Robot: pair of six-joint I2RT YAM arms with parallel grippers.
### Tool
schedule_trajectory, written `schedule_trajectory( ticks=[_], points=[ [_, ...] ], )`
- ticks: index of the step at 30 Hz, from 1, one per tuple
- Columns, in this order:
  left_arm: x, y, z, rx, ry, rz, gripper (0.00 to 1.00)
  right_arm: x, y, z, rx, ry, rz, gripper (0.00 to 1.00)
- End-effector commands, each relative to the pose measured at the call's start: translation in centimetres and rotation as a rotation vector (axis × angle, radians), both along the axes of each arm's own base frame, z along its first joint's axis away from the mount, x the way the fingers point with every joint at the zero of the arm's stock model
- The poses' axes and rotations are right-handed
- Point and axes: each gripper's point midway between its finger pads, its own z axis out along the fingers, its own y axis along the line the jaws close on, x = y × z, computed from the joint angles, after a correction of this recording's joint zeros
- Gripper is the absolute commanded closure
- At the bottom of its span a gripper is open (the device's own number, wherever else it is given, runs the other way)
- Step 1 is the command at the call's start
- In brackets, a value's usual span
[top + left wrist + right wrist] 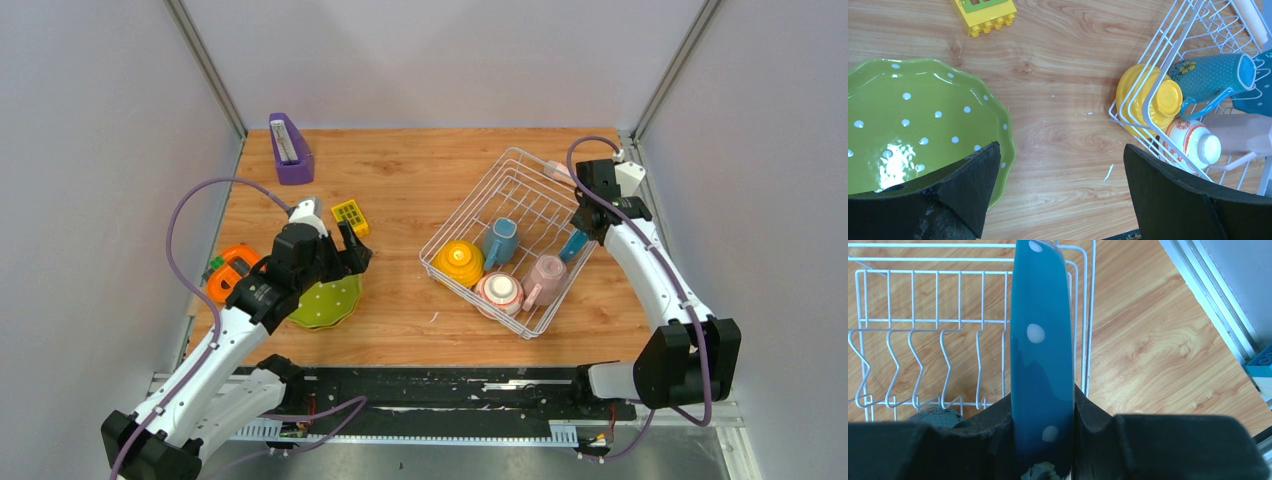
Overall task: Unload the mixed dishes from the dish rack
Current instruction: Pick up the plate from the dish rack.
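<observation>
left gripper [1060, 165]: jaws spread full wide, nothing between them, hanging over bare table [1063, 100] and the green plate's rim.
green plate [913, 115]: out of the rack, flat on the table. One finger [968, 190] sits over its rim; the rest runs off to that side of the gripper.
right gripper [1042, 415]: narrow, pinched on the blue plate, one finger on each face.
blue plate [1040, 315]: upright on edge, running straight out ahead of the right gripper. Inside the rack, just beside its right wall. Can't tell if it's off the wires.
rack [510, 160]: below and left of the right gripper; ahead-right of the left gripper, apart from it.
in rack: bowl [459, 262], blue mug [500, 240], pink mug [545, 280], cup [499, 292]. All bunched at the near corner, left of the right gripper. Bowl looks bottom-up.
done: one piece out (green plate), as far as I can judge.
in hand: blue plate lift-out, second piece.
left: four small pieces after that, so under halfway.
next: right arm probably needs a straight pull clear of the wall wire before swinging out. Left is free; the bowl is nearest to it.
risk: plate rim could snag a wire, and a glazed plate could pivot in a thin pinch.
not task: block [350, 214], gadget [232, 272], holder [290, 148], all on the left gripper's side. Leave them.
</observation>
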Motion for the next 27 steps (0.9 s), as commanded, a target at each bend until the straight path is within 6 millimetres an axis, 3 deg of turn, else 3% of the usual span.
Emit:
schedule_trajectory(
  ticks=[1, 6, 20, 27],
  points=[
    [0.2, 0.1, 0.6, 0.001, -0.032, -0.004, 0.00, 1.8, -0.7, 5.6, -0.056, -0.168, -0.013, 1.00],
    [0.2, 0.0, 0.6, 0.000, -0.032, -0.005, 0.00, 1.7, -1.0, 6.8, -0.075, -0.194, -0.018, 1.00],
    [0.3, -0.3, 0.9, -0.014, -0.037, -0.016, 0.00, 0.4, -1.8, 13.5, -0.081, -0.384, -0.044, 1.00],
    [0.2, -0.8, 1.1, -0.033, -0.036, -0.039, 0.00, -0.2, 0.6, 17.2, 0.029, -0.529, 0.076, 1.00]
  ],
)
